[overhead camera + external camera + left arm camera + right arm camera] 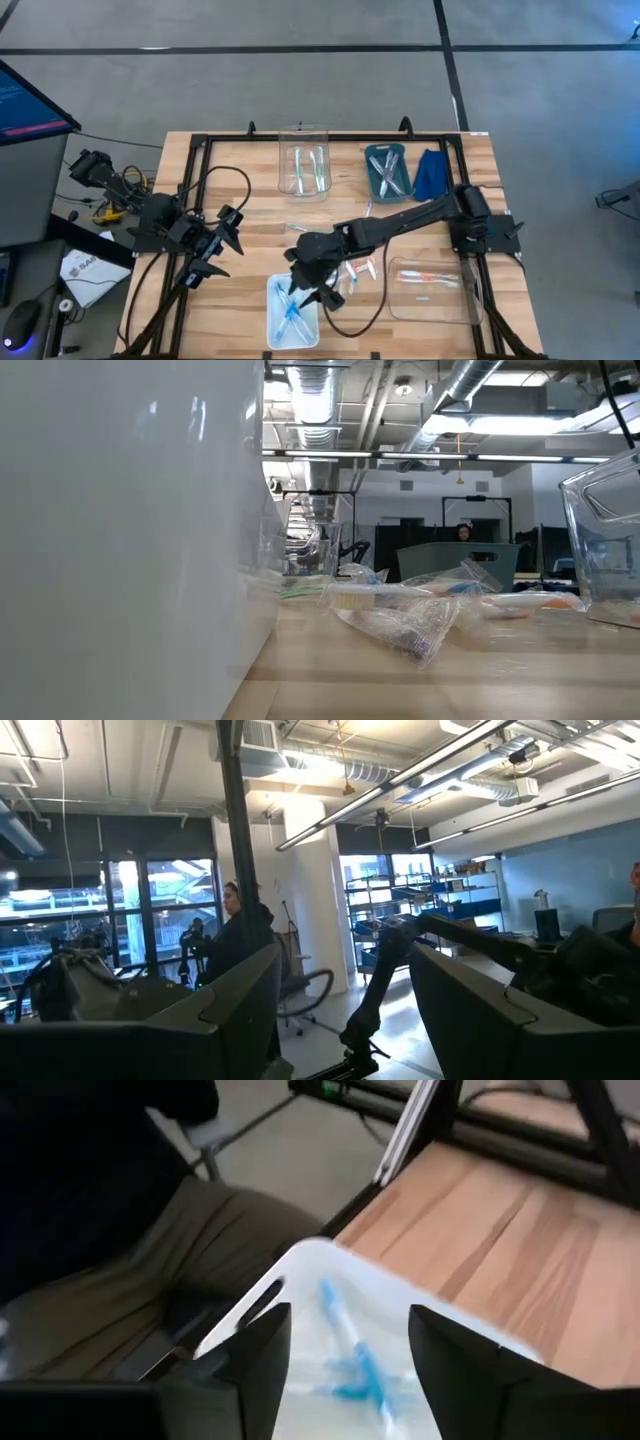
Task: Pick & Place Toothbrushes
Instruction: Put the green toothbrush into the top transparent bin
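Observation:
A white tray [275, 325] at the table's near edge holds blue toothbrushes [355, 1365], which lie flat on its floor. My right gripper [350, 1330] hangs open above that tray [300, 1265] with nothing between its fingers; the high view shows it [302, 290] over the tray's far end. Loose orange-pink toothbrushes [356, 270] lie on the wood right of it. My left gripper [231, 232] waits open at the table's left, raised and pointing up into the room [345, 970].
At the back stand a clear bin [303, 160] with green toothbrushes, a teal tray [388, 170] with more, and a folded blue cloth [432, 172]. A clear bin [430, 290] with orange-pink ones sits front right. A person's legs [150, 1250] show beyond the near edge.

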